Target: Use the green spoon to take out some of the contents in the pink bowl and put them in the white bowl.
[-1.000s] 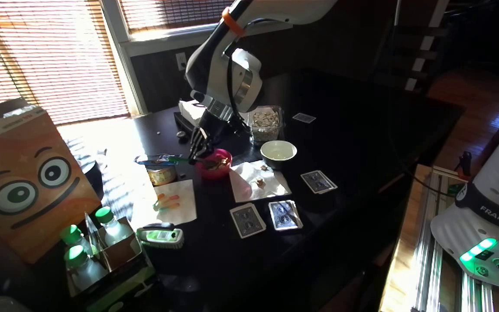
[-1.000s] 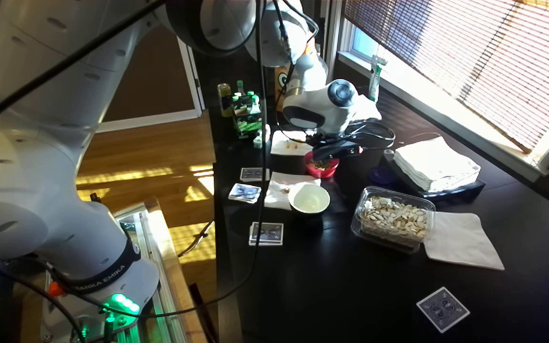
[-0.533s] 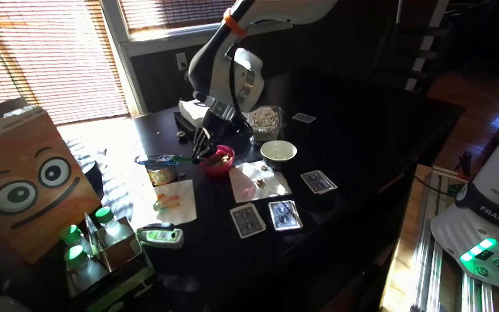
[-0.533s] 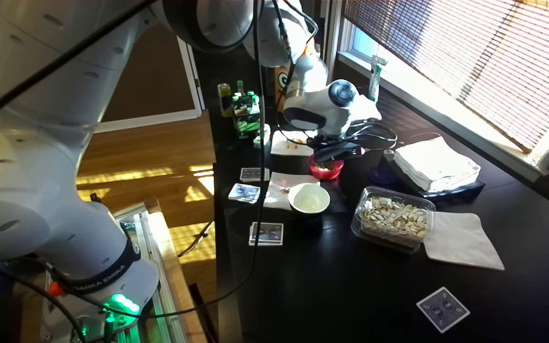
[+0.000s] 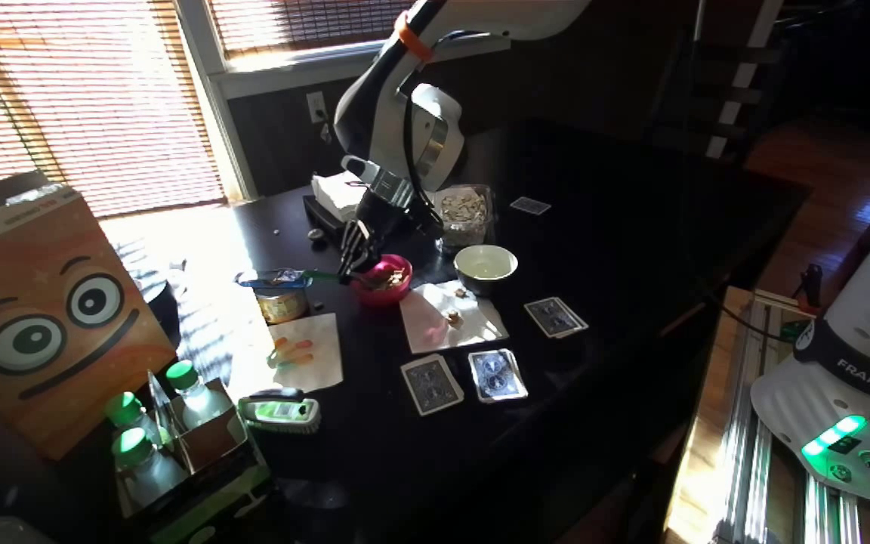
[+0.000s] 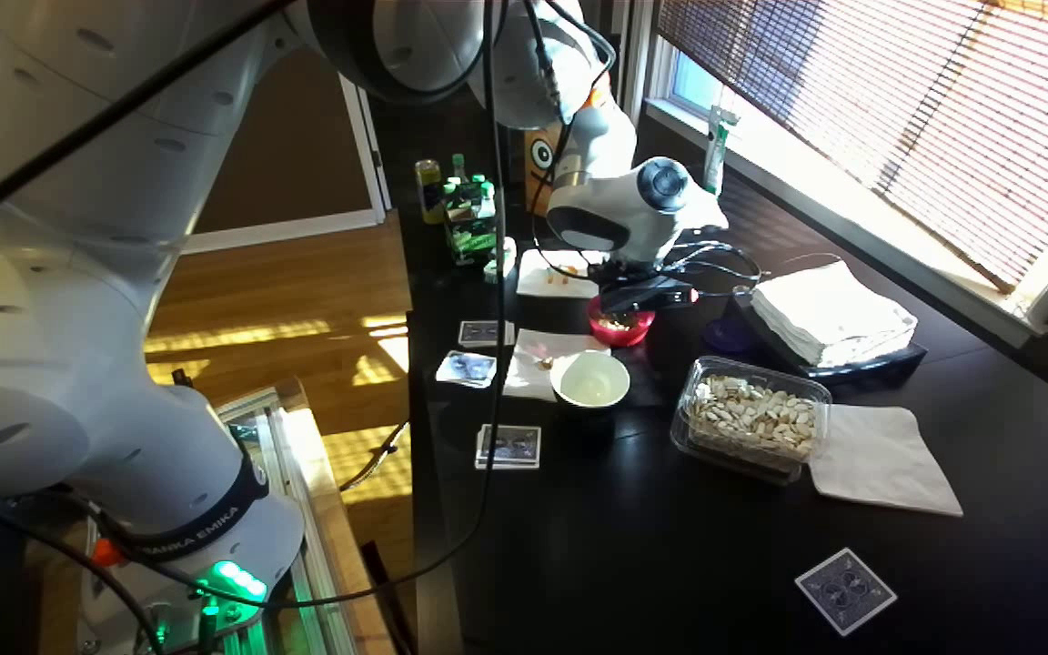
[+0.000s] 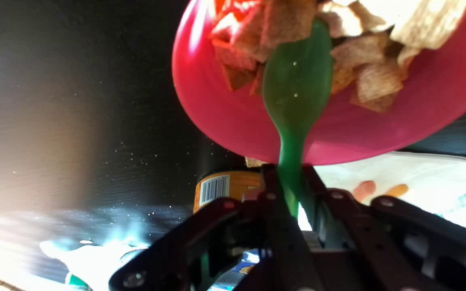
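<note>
Pincer (image 7: 291, 173) and green spoon (image 7: 297, 85) come nearest in the wrist view: the fingertips are pinched together on the handle at lower centre, only its thickness between them. The spoon's head points up the frame into the pink bowl (image 7: 249, 125), which fills the upper right, and lies among brown, square-edged pieces (image 7: 374, 83); one overlaps the head near its tip. I cannot tell whether it rests on the spoon or against it. In an exterior view the white wrist (image 6: 615, 214) hangs at upper centre, with the pincer's body hiding the upper edge of the pink bowl.

In an exterior view, a carton (image 5: 212, 446) of green-capped bottles (image 5: 149, 470) fills the lower left, with a brush (image 5: 280, 412) just beside it. Playing cards (image 5: 431, 384) lie at lower centre, and beyond them a white napkin (image 5: 473, 332). Past it to the left sits the pink bowl; to the bowl's right, near but apart, the white bowl (image 5: 486, 268) stands upright on the dark worktop (image 5: 601, 234). The arm (image 5: 390, 125) comes down from the top edge, an orange band (image 5: 412, 38) around it, and bends so the wrist slants down and leftward, the fingers ending at the pink bowl's left side. Farther back a clear container (image 5: 489, 221) holds pale pieces, and window blinds (image 5: 87, 98) glow at upper left.
</note>
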Motion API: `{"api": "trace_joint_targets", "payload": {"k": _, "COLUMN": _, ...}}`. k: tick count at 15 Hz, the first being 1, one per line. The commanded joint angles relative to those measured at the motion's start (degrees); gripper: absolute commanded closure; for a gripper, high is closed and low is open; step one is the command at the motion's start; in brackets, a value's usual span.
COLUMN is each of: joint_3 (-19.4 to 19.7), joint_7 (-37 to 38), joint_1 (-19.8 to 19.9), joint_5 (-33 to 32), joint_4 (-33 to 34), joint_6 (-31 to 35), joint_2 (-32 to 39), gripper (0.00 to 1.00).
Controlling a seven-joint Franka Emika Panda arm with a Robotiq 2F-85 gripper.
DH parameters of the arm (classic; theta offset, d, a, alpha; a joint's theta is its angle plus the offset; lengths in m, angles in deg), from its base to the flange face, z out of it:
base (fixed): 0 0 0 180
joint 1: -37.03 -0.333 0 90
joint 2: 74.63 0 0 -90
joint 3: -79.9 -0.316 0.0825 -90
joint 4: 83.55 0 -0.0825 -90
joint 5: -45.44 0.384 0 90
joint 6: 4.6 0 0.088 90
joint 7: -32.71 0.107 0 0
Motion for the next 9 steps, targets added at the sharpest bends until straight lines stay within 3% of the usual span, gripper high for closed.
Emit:
{"api": "trace_joint_targets", "payload": {"k": 1, "joint_3": 0.5, "joint_7": 3.5, "joint_1": 0.1, "joint_5": 0.6, "joint_4": -0.5, "joint_6": -0.7, "joint_2": -1.0, "gripper": 0.96}}
{"api": "trace_joint_targets", "payload": {"k": 9, "joint_3": -0.8, "joint_7": 4.7, "joint_1": 1.6, "joint_5": 2.2, "joint_4": -1.0, "joint_6": 0.5, "joint_2": -2.7, "gripper": 0.96}}
